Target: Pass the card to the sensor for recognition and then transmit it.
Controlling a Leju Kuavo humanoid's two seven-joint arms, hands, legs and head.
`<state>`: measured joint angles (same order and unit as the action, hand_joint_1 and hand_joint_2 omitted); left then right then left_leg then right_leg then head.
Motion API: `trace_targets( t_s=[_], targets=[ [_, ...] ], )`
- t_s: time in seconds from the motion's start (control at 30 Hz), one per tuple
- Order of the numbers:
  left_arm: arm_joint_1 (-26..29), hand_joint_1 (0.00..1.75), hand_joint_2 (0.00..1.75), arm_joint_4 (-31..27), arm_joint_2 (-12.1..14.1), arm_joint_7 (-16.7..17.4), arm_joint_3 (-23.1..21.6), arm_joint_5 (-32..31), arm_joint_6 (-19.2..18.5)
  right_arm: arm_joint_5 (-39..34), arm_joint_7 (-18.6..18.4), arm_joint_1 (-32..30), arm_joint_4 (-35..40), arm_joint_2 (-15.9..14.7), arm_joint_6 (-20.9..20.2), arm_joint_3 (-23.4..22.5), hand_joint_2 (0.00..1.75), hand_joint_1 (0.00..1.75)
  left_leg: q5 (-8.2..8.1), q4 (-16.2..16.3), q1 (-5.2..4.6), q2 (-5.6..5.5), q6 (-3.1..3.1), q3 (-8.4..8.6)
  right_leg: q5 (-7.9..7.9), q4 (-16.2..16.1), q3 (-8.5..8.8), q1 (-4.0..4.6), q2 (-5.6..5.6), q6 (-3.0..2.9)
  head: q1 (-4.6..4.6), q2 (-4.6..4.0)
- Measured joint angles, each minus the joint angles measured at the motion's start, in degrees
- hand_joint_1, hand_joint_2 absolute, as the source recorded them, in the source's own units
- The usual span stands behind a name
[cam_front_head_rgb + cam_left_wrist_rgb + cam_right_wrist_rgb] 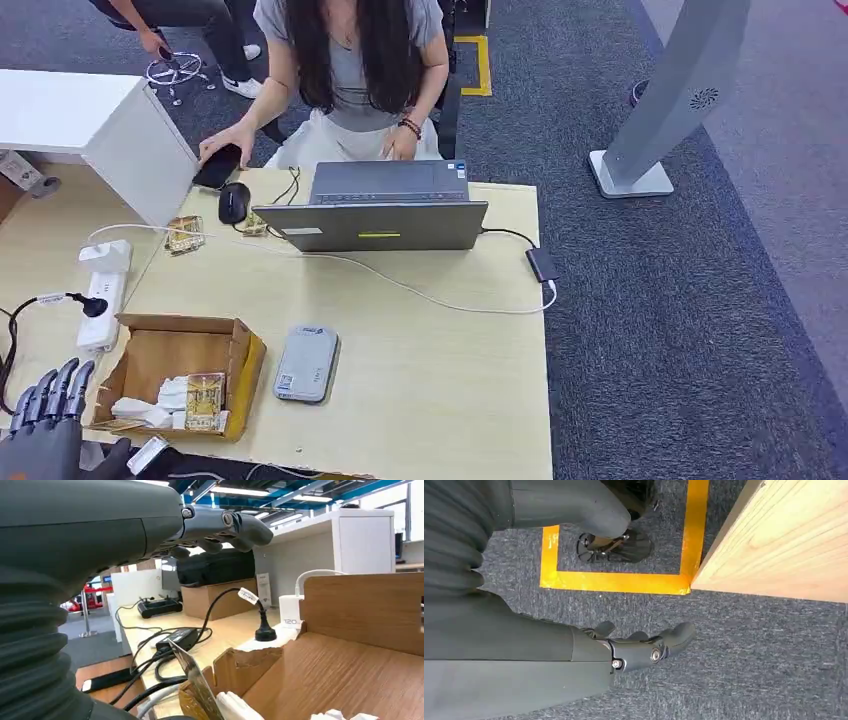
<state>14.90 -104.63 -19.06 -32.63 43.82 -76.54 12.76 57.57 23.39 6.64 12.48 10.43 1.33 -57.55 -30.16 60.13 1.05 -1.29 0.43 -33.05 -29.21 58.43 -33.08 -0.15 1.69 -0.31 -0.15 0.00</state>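
Note:
A gold-wrapped card (205, 400) lies in the open cardboard box (240, 345) at the table's front left, among white packets. Another glossy card (197, 680) leans tilted at the box's near corner. The grey flat sensor (306, 363) lies on the table just right of the box. My left hand (45, 420) hovers at the front left corner beside the box, with its fingers (225, 525) stretched out and holding nothing. My right hand (644, 647) hangs beside the table edge (774, 540) over the carpet, fingers loosely apart and empty.
A person sits behind an open laptop (375, 215) across the table, one hand on a phone (217, 166). A white cable (420, 290) crosses the table middle. A power strip (103, 300) with a black plug lies left of the box. A mouse (234, 202) sits near the laptop.

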Motion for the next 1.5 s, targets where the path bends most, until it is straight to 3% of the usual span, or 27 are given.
trace_targets(
  t_s=[0.43,1.03,1.07,1.5],
  targets=[
    [0.02,0.00,1.75,0.11,0.39,2.16,-0.55,-0.33,-0.07,0.24,-0.09,0.00,0.00,0.00,-0.13,0.00,1.75,0.00,0.00,0.00,0.00,0.00,0.00,0.00,0.00,0.00,0.00,0.00,0.00,0.00,0.00,0.00],
    [-0.01,0.00,1.75,0.13,0.72,2.58,-0.55,-0.70,-0.83,0.57,-0.17,0.00,0.00,0.00,-0.26,0.00,1.75,0.00,0.00,0.00,0.00,0.00,0.00,0.00,-0.01,0.00,0.00,0.00,0.00,0.00,-0.02,0.00],
    [-0.01,1.75,1.75,0.13,0.72,2.67,-0.55,-0.79,-1.27,0.59,-0.17,0.00,0.00,0.00,-0.35,0.00,1.75,0.00,0.00,0.00,0.00,0.00,0.00,-0.01,-0.01,0.00,0.00,0.00,0.00,0.00,0.00,0.00],
    [0.18,1.75,1.75,0.55,0.74,0.79,-0.55,-0.92,-5.44,0.92,-0.22,0.01,0.00,0.00,-0.33,-0.11,1.75,0.00,0.00,0.00,0.00,0.00,0.00,-0.02,-0.01,0.00,0.00,0.00,0.00,0.00,0.00,0.00]
  ],
)
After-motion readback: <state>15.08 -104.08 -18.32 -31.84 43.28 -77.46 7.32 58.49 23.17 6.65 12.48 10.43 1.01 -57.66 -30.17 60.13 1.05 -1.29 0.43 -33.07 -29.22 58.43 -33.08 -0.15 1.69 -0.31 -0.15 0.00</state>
